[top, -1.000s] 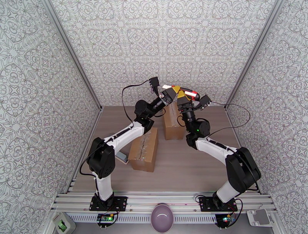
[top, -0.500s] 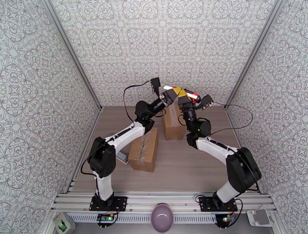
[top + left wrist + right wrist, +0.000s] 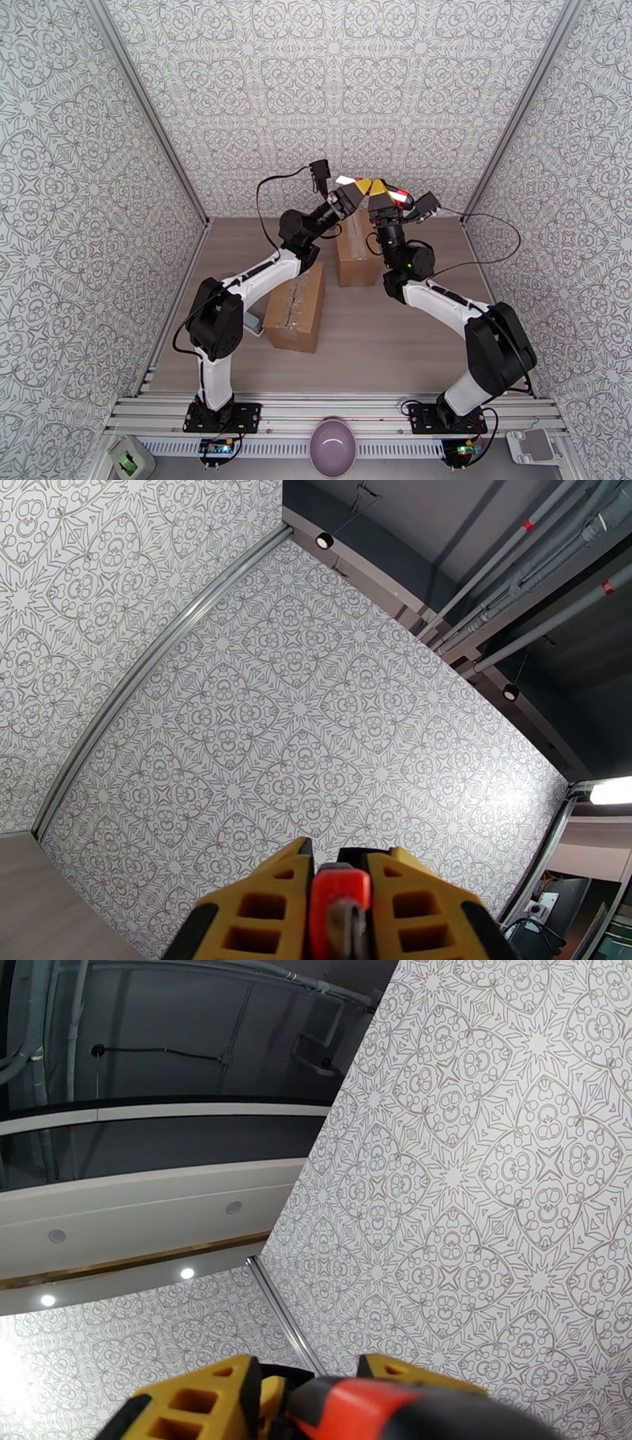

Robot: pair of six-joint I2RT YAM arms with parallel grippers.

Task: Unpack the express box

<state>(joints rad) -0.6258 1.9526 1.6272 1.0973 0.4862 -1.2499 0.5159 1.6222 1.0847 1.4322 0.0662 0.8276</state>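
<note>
Top external: two brown cardboard boxes lie flat, long axes running away from the robot. One, the taped-seam box [image 3: 296, 308], sits well below and left of the fingers. The second box [image 3: 355, 251] lies directly beneath them. Both arms reach up and back, wrists meeting high. Fingers of the left gripper [image 3: 361, 188] are clamped on a glossy red-orange tool [image 3: 340, 902]. Yellow fingers of the right gripper [image 3: 379, 190] straddle the same tool; whether they grip it cannot be told.

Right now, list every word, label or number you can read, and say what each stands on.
None can be read.
Near cardboard box: taped seam, no legible label.
Far cardboard box: no legible label.
Red tool in the left end effector: no lettering visible.
</note>
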